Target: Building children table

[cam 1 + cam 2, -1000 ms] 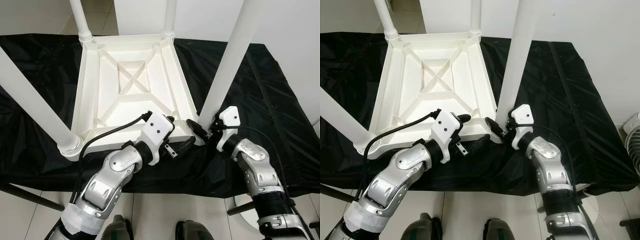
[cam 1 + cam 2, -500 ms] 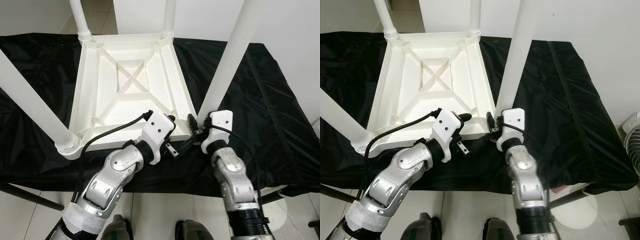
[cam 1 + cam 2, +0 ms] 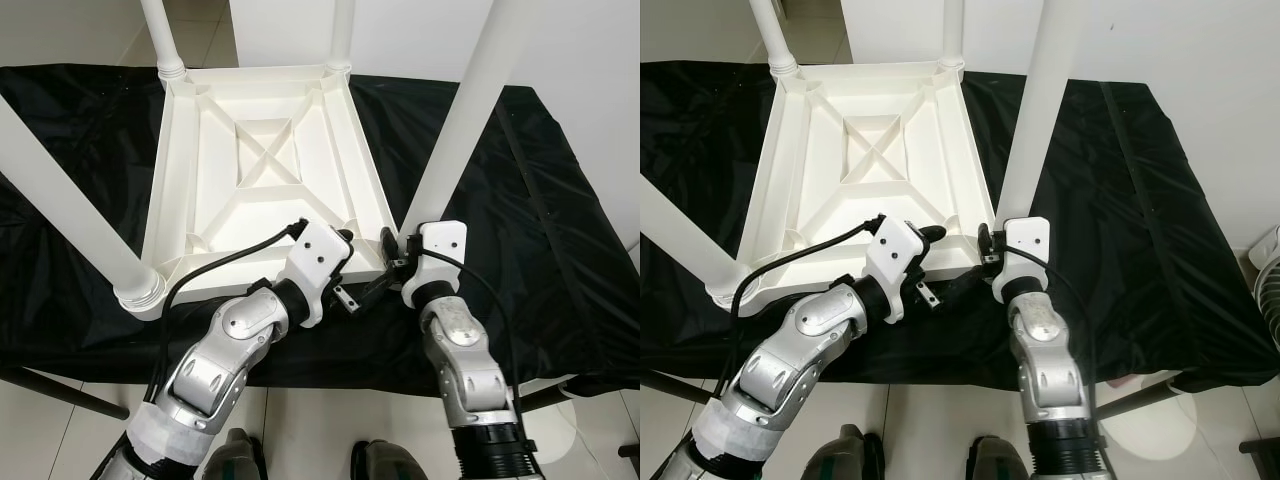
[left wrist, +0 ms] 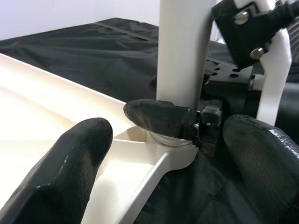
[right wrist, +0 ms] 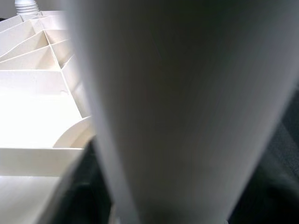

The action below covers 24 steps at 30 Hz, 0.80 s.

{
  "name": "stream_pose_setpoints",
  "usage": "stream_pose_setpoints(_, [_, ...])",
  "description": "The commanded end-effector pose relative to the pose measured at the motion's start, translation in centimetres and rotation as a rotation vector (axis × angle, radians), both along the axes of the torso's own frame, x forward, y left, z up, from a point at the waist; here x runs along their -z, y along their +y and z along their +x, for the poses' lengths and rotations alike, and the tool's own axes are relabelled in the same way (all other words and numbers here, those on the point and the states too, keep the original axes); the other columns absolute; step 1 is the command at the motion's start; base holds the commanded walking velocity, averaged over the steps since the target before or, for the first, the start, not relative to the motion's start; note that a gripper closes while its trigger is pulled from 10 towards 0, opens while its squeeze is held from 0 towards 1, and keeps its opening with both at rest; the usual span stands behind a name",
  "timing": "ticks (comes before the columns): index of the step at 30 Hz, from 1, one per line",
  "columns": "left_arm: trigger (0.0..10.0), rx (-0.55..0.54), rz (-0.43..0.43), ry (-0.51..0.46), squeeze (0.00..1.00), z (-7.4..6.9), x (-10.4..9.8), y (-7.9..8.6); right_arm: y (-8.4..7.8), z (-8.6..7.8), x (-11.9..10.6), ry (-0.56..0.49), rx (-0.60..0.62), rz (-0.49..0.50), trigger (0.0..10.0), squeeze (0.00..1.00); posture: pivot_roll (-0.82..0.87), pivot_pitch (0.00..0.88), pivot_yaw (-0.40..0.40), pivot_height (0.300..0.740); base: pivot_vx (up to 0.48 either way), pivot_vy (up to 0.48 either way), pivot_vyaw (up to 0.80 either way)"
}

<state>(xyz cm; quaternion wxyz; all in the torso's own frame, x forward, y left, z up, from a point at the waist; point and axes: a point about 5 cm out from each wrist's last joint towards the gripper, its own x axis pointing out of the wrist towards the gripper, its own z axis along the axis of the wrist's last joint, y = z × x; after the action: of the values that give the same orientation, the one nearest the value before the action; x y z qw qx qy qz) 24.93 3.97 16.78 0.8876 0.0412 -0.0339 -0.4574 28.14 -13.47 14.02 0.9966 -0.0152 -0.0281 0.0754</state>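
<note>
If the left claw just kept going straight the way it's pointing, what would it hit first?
Probably the right gripper's black finger wrapped around the base of the white plastic table leg; the left gripper aims straight at it, though depth is unclear.

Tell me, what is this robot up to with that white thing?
It is putting together a small white table, which lies upside down on a black cloth. The right hand grips the base of the near right leg at its corner socket. The left hand hovers open beside that corner.
</note>
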Motion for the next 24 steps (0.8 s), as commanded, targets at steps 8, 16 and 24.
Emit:
stream_pose_setpoints(8, [10.0,0.033,0.009,0.014,0.0,-0.2,0.3,0.0,-1.2,1.1,-1.0,-0.002,-0.267,-0.083,10.0,0.34,-0.06,0.082,0.013,0.74,0.0,0.0,0.0])
stream_pose_setpoints(16, [10.0,0.035,0.01,0.017,0.0,-0.4,0.4,0.1,-1.8,1.2,-0.3,0.024,-0.557,-0.212,10.0,0.0,-0.06,0.083,0.015,0.74,0.0,0.0,0.0])
stream_pose_setpoints(24, [10.0,0.027,0.01,0.015,0.0,-0.2,0.3,0.2,-2.1,2.0,0.6,0.069,-0.693,-0.293,10.0,0.0,-0.05,0.088,0.011,0.74,0.0,0.0,0.0])
